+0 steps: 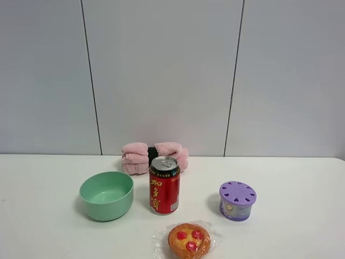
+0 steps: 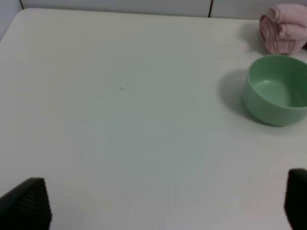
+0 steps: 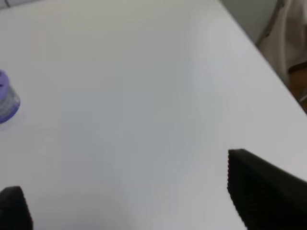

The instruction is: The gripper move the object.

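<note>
The mint-green bowl stands upright and empty on the white table, left of the red can. It also shows in the left wrist view. Neither arm shows in the high view. In the left wrist view my left gripper is open, its two black fingertips wide apart over bare table, well short of the bowl. In the right wrist view my right gripper is open and empty over bare table, with a black finger large in the frame.
A purple container with a slotted lid stands right of the can and shows in the right wrist view. A wrapped muffin lies in front of the can. A rolled pink towel lies at the back by the wall. The table's edge runs nearby.
</note>
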Available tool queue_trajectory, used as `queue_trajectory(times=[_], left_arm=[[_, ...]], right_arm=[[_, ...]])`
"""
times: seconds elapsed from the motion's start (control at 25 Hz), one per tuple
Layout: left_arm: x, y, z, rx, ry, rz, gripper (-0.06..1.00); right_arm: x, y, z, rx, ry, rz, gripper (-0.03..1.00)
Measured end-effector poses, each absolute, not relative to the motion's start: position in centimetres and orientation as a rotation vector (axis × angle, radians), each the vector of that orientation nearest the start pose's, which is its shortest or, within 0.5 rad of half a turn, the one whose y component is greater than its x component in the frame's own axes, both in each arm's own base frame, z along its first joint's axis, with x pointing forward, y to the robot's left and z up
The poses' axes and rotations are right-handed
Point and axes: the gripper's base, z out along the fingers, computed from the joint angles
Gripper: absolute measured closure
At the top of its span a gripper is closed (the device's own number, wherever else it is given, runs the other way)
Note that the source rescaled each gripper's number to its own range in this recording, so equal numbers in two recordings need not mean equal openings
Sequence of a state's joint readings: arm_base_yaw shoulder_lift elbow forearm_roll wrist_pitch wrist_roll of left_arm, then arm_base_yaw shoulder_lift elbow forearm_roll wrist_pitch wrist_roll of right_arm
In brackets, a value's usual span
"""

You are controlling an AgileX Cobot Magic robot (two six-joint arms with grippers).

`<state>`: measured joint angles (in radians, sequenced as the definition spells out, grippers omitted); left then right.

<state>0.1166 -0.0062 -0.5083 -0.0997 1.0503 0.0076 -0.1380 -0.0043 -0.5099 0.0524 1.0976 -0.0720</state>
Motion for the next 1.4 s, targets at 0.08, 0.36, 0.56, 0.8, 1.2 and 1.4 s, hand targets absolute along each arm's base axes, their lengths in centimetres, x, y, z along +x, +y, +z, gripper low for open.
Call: queue_trajectory(times=[0.08,0.36,0.56,0.8,1.2,1.4], left_arm=[[-0.57,-0.86,28.07,-0.105,2.013,-0.040,-0.06],[-0.57,-0.86,28.07,-0.105,2.013,-0.040,-0.06],[-0.57,-0.86,28.07,-0.105,2.013,-0.040,-0.06],[-0.57,-0.86,28.07,-0.105,2.013,-0.040,-0.06],[-0.57,-0.86,28.07,-0.105,2.013,-0.040,-0.06],[-0.57,-0.86,28.07,-0.105,2.013,-0.040,-0.06]], right_arm=[[-0.54,0.48,27.66,0.050,2.048,-0.076,0.05],[-0.52,0.04,27.50,0.055,2.054,-0.063,0.06],[-0.53,-0.08,27.50,0.065,2.054,-0.074,0.06],[-0.53,-0.05,27.50,0.062,2.054,-0.072,0.06],[-0.53,-0.05,27.50,0.062,2.054,-0.072,0.06],[-0.53,-0.05,27.50,0.062,2.054,-0.072,0.06]])
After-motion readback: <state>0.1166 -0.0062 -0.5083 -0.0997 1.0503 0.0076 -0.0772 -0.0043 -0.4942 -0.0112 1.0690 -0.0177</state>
